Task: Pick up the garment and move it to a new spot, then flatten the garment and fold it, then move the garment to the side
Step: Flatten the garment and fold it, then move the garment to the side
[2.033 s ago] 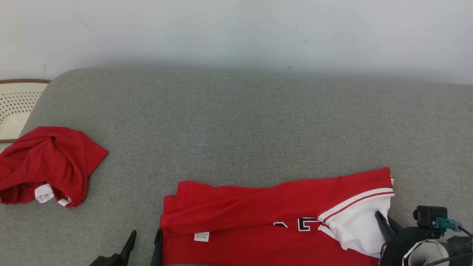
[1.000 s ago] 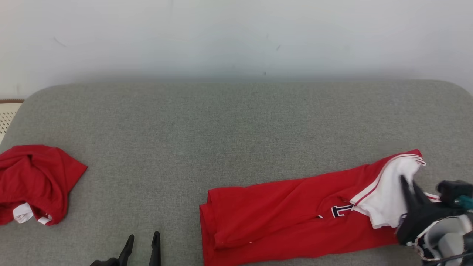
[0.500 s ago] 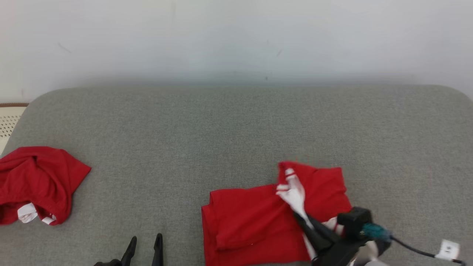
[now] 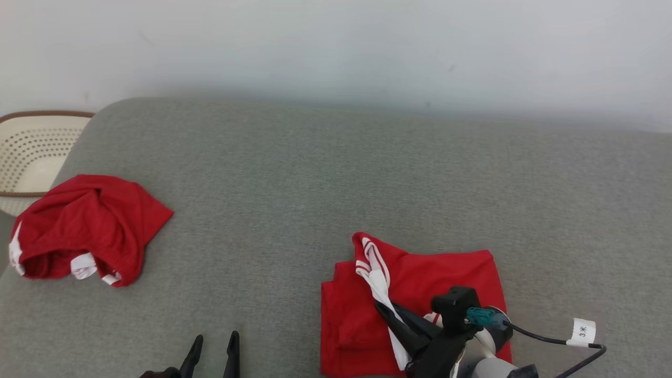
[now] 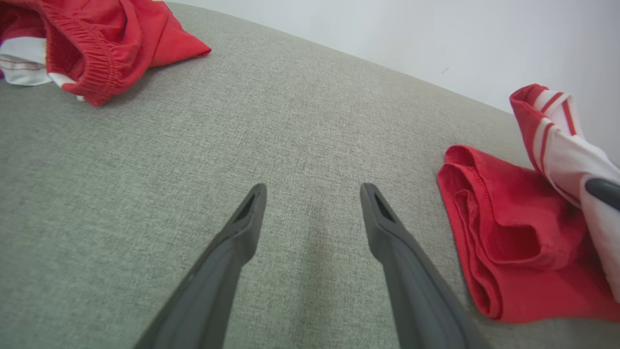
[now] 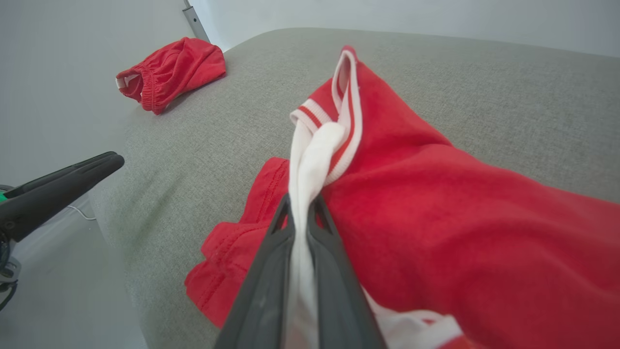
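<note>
Carried leftward since a second earlier, the right gripper (image 4: 387,314) had its fingers pressed together on the white striped edge (image 4: 374,270) of the red garment (image 4: 451,273), doubling what had been a long strip into a short stack at the near edge of the grey cushion (image 4: 315,184) — right of centre. To the left of that stack the left gripper (image 4: 216,338) sat over bare cushion, fingers spread and holding nothing — well apart from a crumpled red bundle (image 4: 89,226) at the far left, near a perforated cream basket (image 4: 31,152).
</note>
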